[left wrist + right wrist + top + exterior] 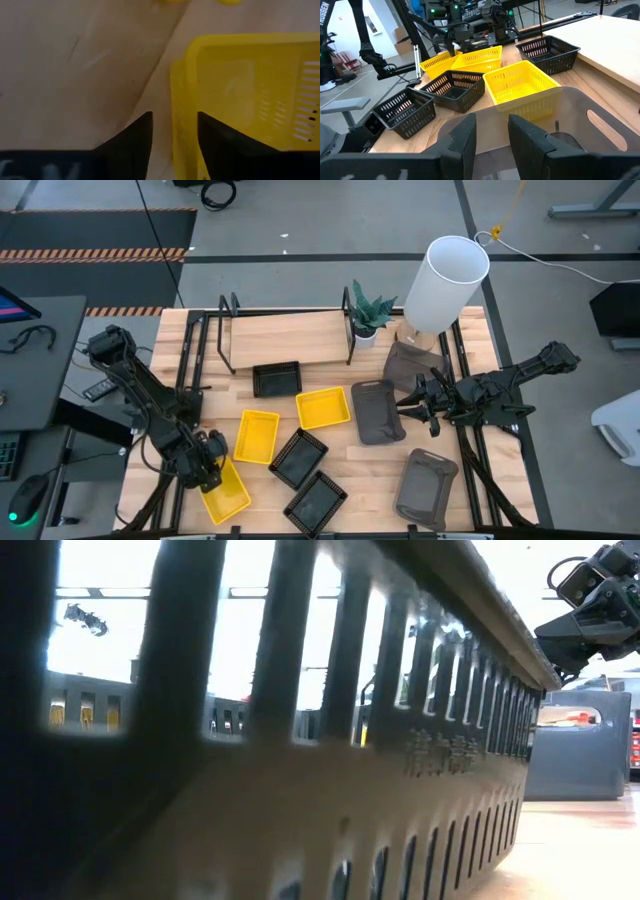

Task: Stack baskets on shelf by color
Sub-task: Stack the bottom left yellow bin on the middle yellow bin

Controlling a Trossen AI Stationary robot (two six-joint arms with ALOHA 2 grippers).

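Overhead figure: the shelf (285, 338), a light-wood board with black rails, stands bare at twelve o'clock on the table (380, 470), and none of the nine baskets is on it yet, so you are judged to be at the opening pick of the sort. Your left gripper (208, 463) works at seven o'clock, over the near-left yellow basket (226, 490); in the left wrist view its two fingers (138, 137) straddle that basket's side wall (181, 110), one inside and one outside, with a gap showing on each side, so the jaws stand partly apart and have not yet pinched. Two more yellow baskets lie toward the centre, one at eight o'clock (257, 435) and one almost at the middle (324, 407). The black baskets sit at eleven o'clock near the shelf (277, 379), and at six o'clock as a pair (299, 457) (317, 501). Your right gripper (412, 409) holds at three o'clock over a dark grey basket (377, 411); its jaws are part open, clear of that basket's rim (530, 107), and do not grip it. Further grey baskets rest at five o'clock (426, 487) and at one o'clock (408, 367) beside the white lamp shade (446, 282). The next move calls for you to pinch the yellow wall firmly, lift level, and carry toward twelve o'clock, clearing the black rails.
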